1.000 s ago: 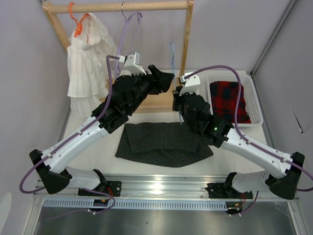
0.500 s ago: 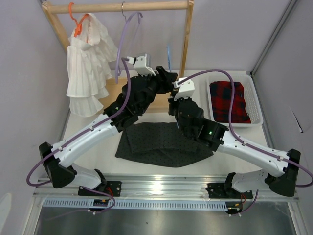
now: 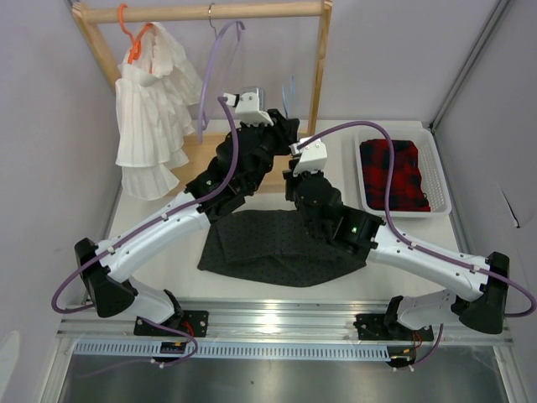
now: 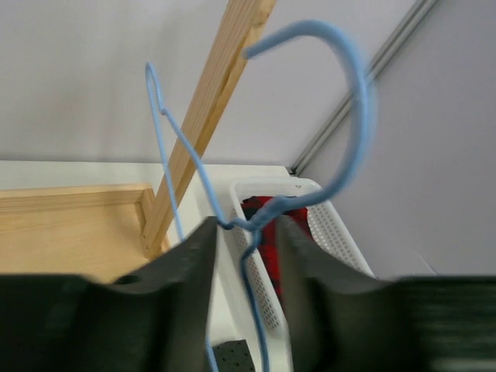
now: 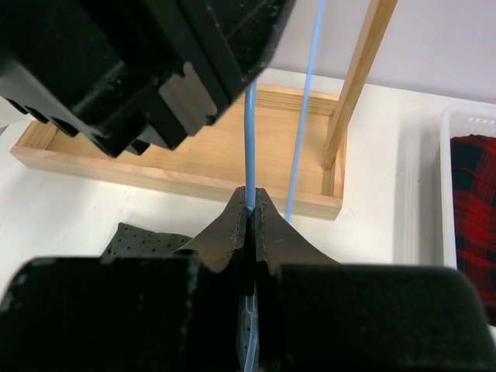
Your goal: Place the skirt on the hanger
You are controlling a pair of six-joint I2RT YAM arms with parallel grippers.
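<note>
**Step in hand: steadying the light-blue wire hanger before dressing it**

You are holding the hanger [image 5: 249, 116] turned on its end in the air, above the table and in front of the wooden rack [image 3: 201, 12]. The right gripper [image 5: 249, 213] is pinching one of its wire runs, fingers pressed together on the wire. The left gripper [image 4: 246, 229] is straddling the twisted neck just below the hook. Its fingers are standing apart on either side, so no firm clamp is showing there.

The dotted charcoal skirt [image 3: 277, 243] is lying spread on the table [image 3: 130, 220] beneath both arms, and nothing is holding it. No part of it is on the hanger yet.

By this reading, you are working on the hanger set-up stage and the dressing has not begun. The next move is calling for a secure left-hand hold at the neck. That would free the right arm to fetch the skirt's waistband.
</note>
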